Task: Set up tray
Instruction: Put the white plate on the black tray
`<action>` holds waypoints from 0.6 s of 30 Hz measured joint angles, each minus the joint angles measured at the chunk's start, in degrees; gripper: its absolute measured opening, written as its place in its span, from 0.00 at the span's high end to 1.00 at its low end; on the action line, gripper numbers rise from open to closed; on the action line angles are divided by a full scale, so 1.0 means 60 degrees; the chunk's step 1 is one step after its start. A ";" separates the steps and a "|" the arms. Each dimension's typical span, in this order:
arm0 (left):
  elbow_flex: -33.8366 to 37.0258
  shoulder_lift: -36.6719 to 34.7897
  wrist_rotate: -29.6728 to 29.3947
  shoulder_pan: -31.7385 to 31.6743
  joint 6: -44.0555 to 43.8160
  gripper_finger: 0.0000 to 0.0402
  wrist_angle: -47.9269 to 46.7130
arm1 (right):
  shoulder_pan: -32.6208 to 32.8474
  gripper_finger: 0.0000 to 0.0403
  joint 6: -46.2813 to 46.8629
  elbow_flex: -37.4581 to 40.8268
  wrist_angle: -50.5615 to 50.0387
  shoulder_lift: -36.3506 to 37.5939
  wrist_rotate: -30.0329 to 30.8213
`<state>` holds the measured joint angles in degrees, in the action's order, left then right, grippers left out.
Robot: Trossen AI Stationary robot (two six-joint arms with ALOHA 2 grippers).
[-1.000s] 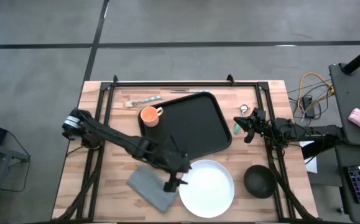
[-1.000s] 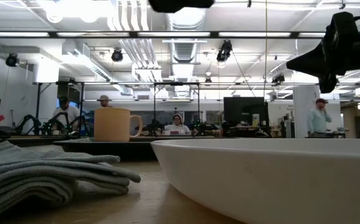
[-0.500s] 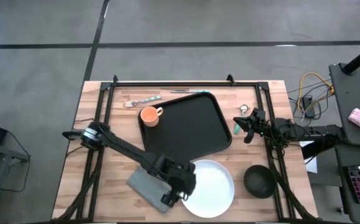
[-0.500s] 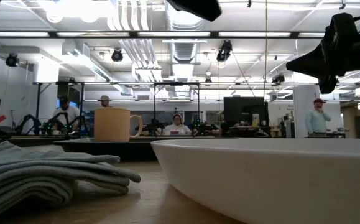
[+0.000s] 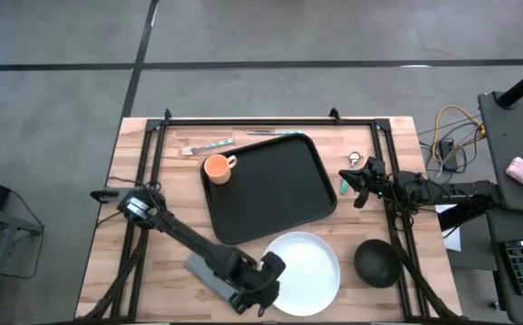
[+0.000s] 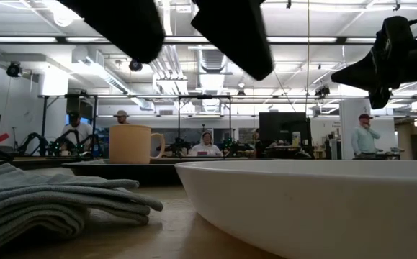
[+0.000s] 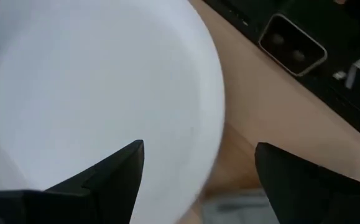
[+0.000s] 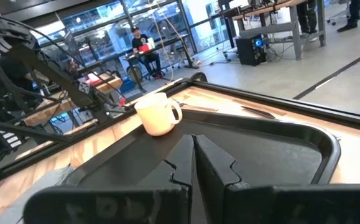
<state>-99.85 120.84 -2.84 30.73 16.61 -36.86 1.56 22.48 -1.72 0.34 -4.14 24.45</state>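
The black tray (image 5: 275, 185) lies in the middle of the table, with an orange cup (image 5: 217, 168) standing on its far left corner. A round white plate (image 5: 304, 271) lies on the table just near of the tray. A folded grey cloth (image 5: 207, 268) lies to the plate's left. My left gripper (image 5: 259, 289) is open and hovers over the plate's left near rim (image 7: 216, 118), which runs between its two fingers. In the low view my left gripper (image 6: 201, 65) stands clear above the plate (image 6: 309, 201). My right gripper (image 5: 359, 183) is shut and empty, level, just right of the tray.
A black bowl (image 5: 376, 262) stands to the right of the plate. Cutlery (image 5: 209, 145) lies at the far left beside the tray, and small items (image 5: 355, 159) lie near my right gripper. The black frame rails (image 5: 243, 121) run along the table's far edge and sides.
My left gripper has gone toward the table's near edge and down, from over the gap between cloth and plate to over the plate's left near rim. Its open fingers have come into the top of the low view. Nothing on the table has moved.
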 joint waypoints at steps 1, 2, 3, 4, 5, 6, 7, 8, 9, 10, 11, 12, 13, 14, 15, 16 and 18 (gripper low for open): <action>0.0050 0.0017 -0.0032 0.0006 0.0006 0.30 0.0152 | 0.0000 0.98 0.0000 0.0000 -0.0018 -0.0008 -0.0003; 0.0109 0.0023 -0.0040 0.0006 0.0010 0.30 0.0279 | 0.0000 0.98 -0.0001 0.0000 -0.0020 -0.0022 -0.0001; 0.0204 0.0031 -0.0061 0.0020 0.0007 0.30 0.0413 | 0.0000 0.98 0.0000 0.0000 -0.0017 -0.0044 0.0003; 0.0319 0.0032 -0.0071 0.0026 0.0006 0.30 0.0592 | 0.0000 0.98 0.0000 0.0000 -0.0015 -0.0050 0.0002; 0.0430 0.0032 -0.0085 0.0028 0.0007 0.30 0.0785 | 0.0000 0.98 0.0000 0.0000 -0.0018 -0.0069 0.0003; 0.0549 0.0032 -0.0090 0.0036 0.0008 0.30 0.0965 | 0.0000 0.98 0.0000 0.0000 -0.0018 -0.0094 0.0003; 0.0667 0.0032 -0.0086 0.0052 0.0007 0.30 0.1124 | 0.0000 0.98 0.0000 0.0000 -0.0019 -0.0120 0.0003; 0.0796 0.0032 -0.0086 0.0065 0.0006 0.30 0.1259 | 0.0000 0.98 0.0000 0.0000 -0.0013 -0.0153 0.0003; 0.0965 0.0032 -0.0079 0.0065 0.0010 0.30 0.1433 | 0.0000 0.98 0.0000 0.0000 -0.0019 -0.0170 0.0003; 0.1143 0.0032 -0.0080 0.0071 0.0010 0.30 0.1600 | 0.0000 0.98 0.0000 0.0000 -0.0018 -0.0195 0.0001; 0.1303 0.0032 -0.0058 0.0078 0.0006 0.30 0.1689 | 0.0000 0.98 0.0000 0.0000 -0.0018 -0.0219 0.0003; 0.1446 0.0036 -0.0054 0.0079 0.0010 0.30 0.1727 | 0.0000 0.98 0.0001 0.0000 -0.0018 -0.0231 0.0003; 0.1575 0.0036 -0.0059 0.0079 0.0041 0.30 0.1786 | 0.0000 0.98 0.0000 0.0000 -0.0017 -0.0254 0.0003; 0.1727 0.0036 -0.0061 0.0079 0.0137 0.30 0.1943 | 0.0000 0.98 -0.0001 0.0000 -0.0018 -0.0274 0.0006; 0.1911 0.0036 -0.0097 0.0079 0.0302 0.30 0.2149 | 0.0000 0.98 0.0000 0.0000 -0.0018 -0.0288 0.0003; 0.2094 0.0036 -0.0183 0.0079 0.0469 0.30 0.2333 | 0.0000 0.98 0.0000 0.0000 -0.0018 -0.0297 0.0006; 0.2457 0.0036 -0.0462 0.0079 0.0617 0.30 0.2679 | 0.0000 0.98 0.0000 0.0000 -0.0018 -0.0331 0.0006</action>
<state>-85.11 121.05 -5.61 31.20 20.31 -20.78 1.56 22.48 -1.72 0.23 -6.13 24.49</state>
